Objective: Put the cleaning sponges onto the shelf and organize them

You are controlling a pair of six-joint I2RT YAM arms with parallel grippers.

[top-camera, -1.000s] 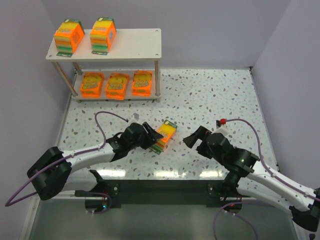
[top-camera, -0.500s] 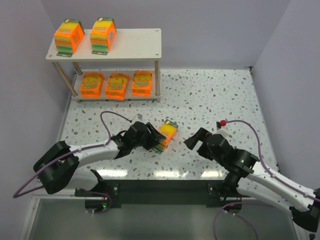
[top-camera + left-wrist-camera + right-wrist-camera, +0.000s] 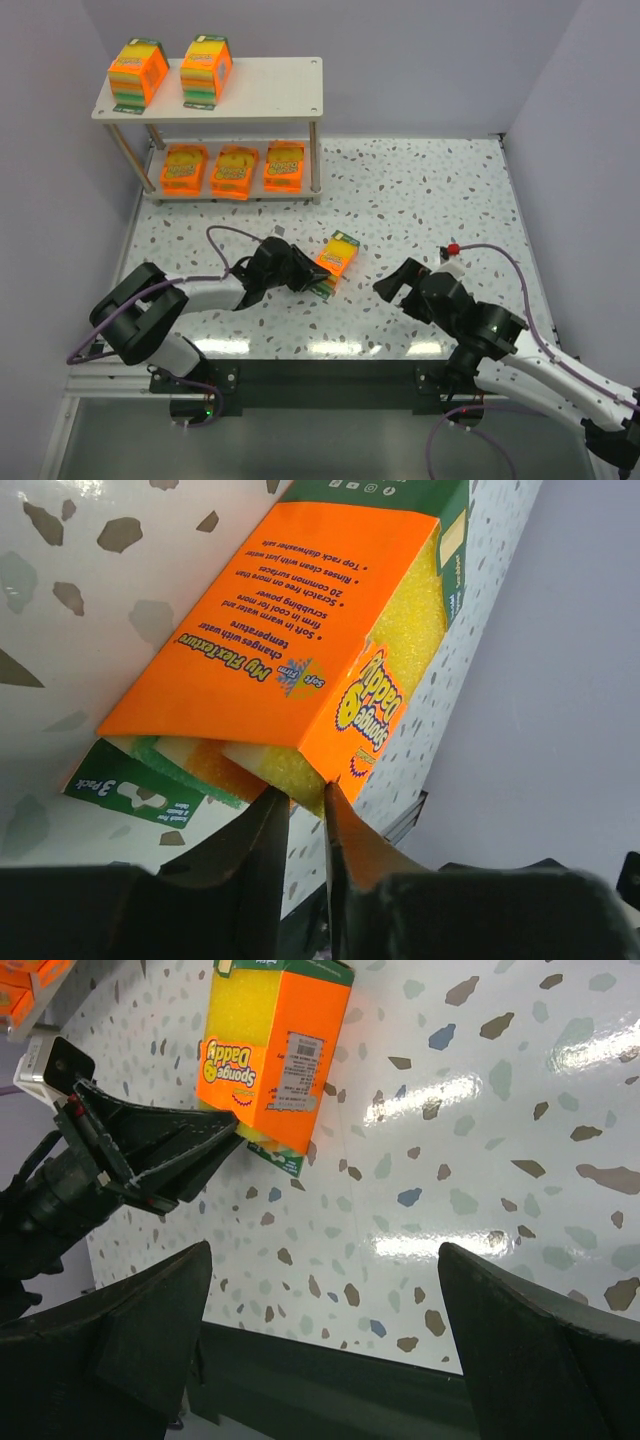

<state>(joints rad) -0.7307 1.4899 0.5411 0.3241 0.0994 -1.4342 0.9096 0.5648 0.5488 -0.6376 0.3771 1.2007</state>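
Thick orange sponge pack (image 3: 336,262) lies on speckled table (image 3: 430,190), centre of frame. Left gripper (image 3: 310,281): fingers nearly together, nipping pack's lower corner. Right gripper (image 3: 390,284): fingers spread wide, right of pack, not touching. Shelf (image 3: 270,90) at upper left: two thick packs (image 3: 138,70) on top board, three flat packs (image 3: 235,168) on lower board.

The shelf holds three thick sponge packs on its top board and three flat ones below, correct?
No. The top external view shows only two thick packs on the top board of the shelf; three flat ones below is correct.
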